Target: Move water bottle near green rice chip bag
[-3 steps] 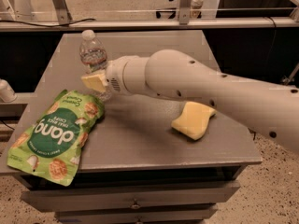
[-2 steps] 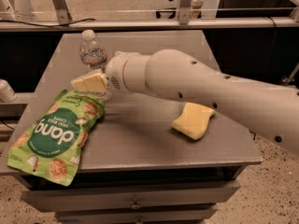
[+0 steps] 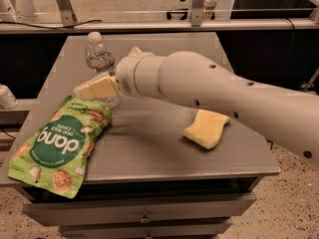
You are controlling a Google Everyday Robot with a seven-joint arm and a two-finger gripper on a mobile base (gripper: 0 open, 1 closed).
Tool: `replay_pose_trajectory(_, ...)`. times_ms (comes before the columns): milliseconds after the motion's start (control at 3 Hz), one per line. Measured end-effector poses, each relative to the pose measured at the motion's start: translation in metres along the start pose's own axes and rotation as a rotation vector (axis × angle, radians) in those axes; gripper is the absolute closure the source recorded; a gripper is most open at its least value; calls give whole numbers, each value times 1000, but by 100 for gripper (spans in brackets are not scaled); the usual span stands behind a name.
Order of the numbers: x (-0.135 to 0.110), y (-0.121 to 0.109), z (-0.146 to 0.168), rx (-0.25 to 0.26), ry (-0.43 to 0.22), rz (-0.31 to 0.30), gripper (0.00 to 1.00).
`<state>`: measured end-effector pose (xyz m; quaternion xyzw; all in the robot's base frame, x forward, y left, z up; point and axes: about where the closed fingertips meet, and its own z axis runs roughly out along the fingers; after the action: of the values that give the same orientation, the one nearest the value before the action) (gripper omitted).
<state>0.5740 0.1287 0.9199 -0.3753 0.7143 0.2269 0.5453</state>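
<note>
The water bottle [image 3: 99, 57] stands upright at the back left of the grey table [image 3: 149, 153], clear and ribbed with a white cap. My gripper [image 3: 93, 87] reaches in from the right and sits in front of the bottle's lower half, hiding part of it. The green rice chip bag [image 3: 57, 144] lies flat at the front left corner, partly over the table edge. Its top edge is just below the gripper and close to the bottle's base.
A yellow wavy sponge [image 3: 205, 128] lies on the right half of the table, under my arm [image 3: 209, 91]. A metal rail and frame legs [image 3: 149, 25] run behind the table. A drawer front [image 3: 144, 210] is below the tabletop.
My gripper has shifted a little right and up, and it still overlaps the bottle's lower part. The bottle, bag and sponge have stayed where they were.
</note>
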Motion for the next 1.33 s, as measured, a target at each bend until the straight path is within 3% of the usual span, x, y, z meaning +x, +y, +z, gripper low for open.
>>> replay_pose_trajectory(667, -17, -57, -65, 55, 13, -35, 0)
replay_pose_trajectory(1000, -22, -100, -102, 82, -1, -23, 0)
replay_pose_trajectory(1333, -23, -148, -113, 95, -34, -13, 0)
